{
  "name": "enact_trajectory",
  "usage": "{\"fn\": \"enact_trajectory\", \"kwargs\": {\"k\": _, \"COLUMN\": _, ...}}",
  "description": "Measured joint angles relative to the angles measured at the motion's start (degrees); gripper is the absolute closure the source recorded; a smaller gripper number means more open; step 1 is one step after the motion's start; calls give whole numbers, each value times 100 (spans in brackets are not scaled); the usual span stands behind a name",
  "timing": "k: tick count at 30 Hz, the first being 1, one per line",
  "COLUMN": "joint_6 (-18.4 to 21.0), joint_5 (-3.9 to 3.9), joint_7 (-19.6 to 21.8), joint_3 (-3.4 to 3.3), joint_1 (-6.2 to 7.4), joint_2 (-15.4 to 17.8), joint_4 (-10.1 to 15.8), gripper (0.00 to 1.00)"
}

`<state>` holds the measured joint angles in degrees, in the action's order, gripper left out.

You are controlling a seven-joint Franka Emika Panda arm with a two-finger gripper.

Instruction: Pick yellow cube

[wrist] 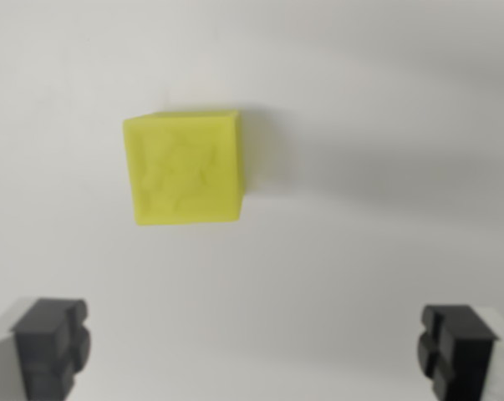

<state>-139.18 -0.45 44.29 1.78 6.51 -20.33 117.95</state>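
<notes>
Yellow cube (185,169) is my reference for everything I describe. Nearest the camera, at the bottom edge of the wrist view, I see the two dark fingertips (53,344) of the gripper (252,351), spread wide with a broad gap of bare surface between them and nothing held. Both tips sit well below the cube in the picture, one off to its lower left and the other far off to its lower right, so the cube lies ahead of the open jaws and not between them.

Further on, the cube rests alone on the plain white table (385,251), left of the view's centre and turned slightly, its edges not square to the line between the fingers. A soft shadow falls on the table just to the cube's right.

As I judge it, the step in hand is lining up before the descent. To do it well I would shift the hand until the cube sits midway between the tips, twist the wrist so the pads meet two flat opposite faces, not its corners, then lower straight down and close only once the tips flank the cube's sides.
</notes>
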Motion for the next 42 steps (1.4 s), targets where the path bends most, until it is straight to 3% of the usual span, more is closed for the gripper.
{"fn": "enact_trajectory", "kwargs": {"k": 42, "joint_6": -855, "joint_5": -125, "joint_7": -107, "joint_3": -1, "joint_1": 360, "joint_2": -1267, "joint_4": -316, "gripper": 0}}
